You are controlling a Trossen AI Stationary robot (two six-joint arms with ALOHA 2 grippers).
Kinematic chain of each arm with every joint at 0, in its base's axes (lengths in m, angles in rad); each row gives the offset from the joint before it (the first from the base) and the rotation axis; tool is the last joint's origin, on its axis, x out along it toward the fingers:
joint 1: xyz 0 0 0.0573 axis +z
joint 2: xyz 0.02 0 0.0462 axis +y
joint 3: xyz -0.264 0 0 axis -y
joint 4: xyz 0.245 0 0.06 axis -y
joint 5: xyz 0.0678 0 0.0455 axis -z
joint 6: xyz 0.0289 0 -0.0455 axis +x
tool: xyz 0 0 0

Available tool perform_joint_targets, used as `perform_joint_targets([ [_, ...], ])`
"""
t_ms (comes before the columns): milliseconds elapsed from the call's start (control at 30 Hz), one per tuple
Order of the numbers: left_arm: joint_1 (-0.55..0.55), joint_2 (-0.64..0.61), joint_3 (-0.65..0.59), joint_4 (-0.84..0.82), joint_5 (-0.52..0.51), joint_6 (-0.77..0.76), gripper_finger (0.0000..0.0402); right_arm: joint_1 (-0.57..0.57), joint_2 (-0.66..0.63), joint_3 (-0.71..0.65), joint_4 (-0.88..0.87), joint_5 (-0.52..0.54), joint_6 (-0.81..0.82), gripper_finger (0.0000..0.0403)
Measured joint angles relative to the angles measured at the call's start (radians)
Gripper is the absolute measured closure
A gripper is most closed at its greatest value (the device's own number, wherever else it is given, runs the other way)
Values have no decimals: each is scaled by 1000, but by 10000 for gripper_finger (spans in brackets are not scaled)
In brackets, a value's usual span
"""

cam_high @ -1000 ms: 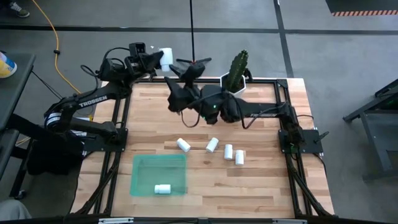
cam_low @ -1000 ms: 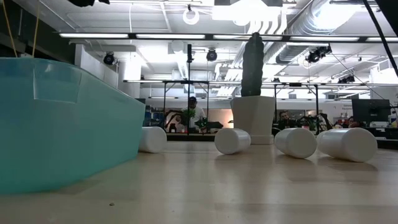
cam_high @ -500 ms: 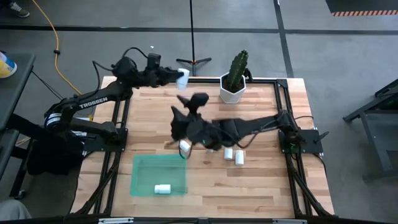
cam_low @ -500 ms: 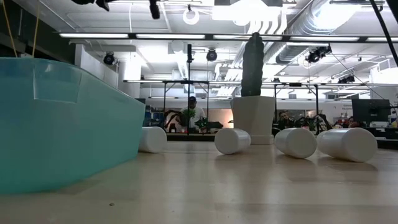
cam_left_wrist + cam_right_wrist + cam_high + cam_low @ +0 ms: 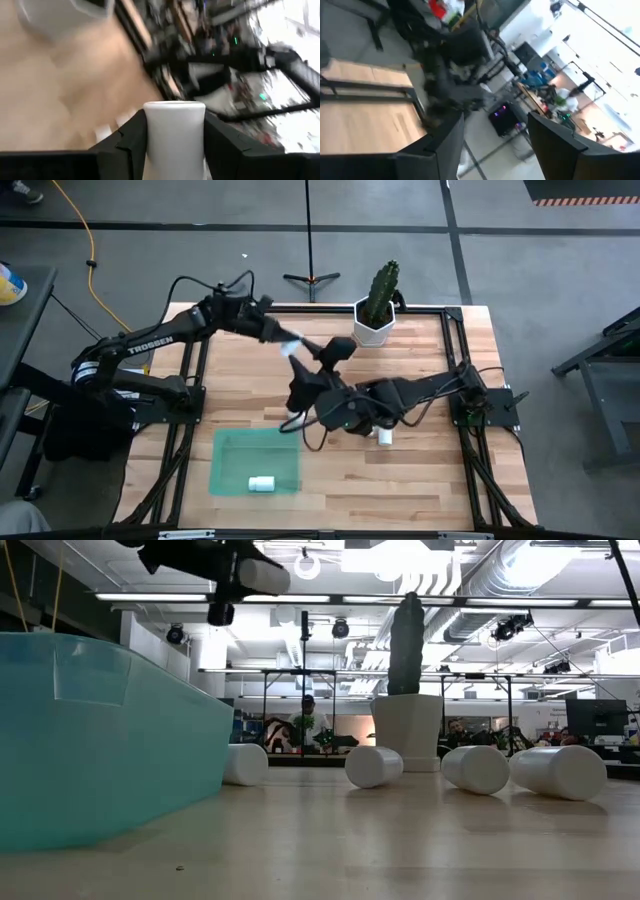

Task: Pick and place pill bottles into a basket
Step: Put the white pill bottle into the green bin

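One pill bottle (image 5: 174,137), light, rigid and slick, sits clamped across its sides in the left gripper (image 5: 175,142); right gripper (image 5: 492,135) jaws apart, empty.

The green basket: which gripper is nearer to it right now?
Right. The right gripper hangs empty high over the table, well behind the far right corner of the green basket. The left gripper, carrying a pill bottle, is farther back over the table's middle.

White pill bottles and a green basket on a wooden table.
One bottle (image 5: 261,483) lies on its side inside the shallow translucent green basket (image 5: 232,448); four bottles (image 5: 478,768) lie on the table beside it; a sixth bottle (image 5: 174,134) is held above the table.
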Motion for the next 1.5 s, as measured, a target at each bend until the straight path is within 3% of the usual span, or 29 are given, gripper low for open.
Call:
perform_joint_targets([
  [100, -18, 0, 0, -60, 109, -31, 216, -14, -23, -1, -62, -12, 79, 192],
  [233, -70, 0, 0, -110, 190, -64, 218, -26, -44, -1, -152, -125, 244, 194],
  [400, -141, 0, 0, -217, 217, -99, 212, -64, -50, -1, -297, -412, 504, 192],
  [567, -168, 0, 0, -363, 217, -84, 220, -97, -47, -6, -431, -670, 657, 194],
  [767, -166, 0, 0, -488, 216, -34, 216, -97, -46, -6, -420, -810, 605, 194],
  [1033, -166, 0, 0, -761, 198, 58, 218, -97, -46, -6, -382, -1217, 465, 194],
  [1267, -166, 0, -1, -942, 167, 108, 218, -106, -25, -4, -268, -1263, 340, 194],
  [1500, -166, 1, -1, -1004, 166, 95, 218, -141, 72, -4, -100, -1397, 346, 194],
])
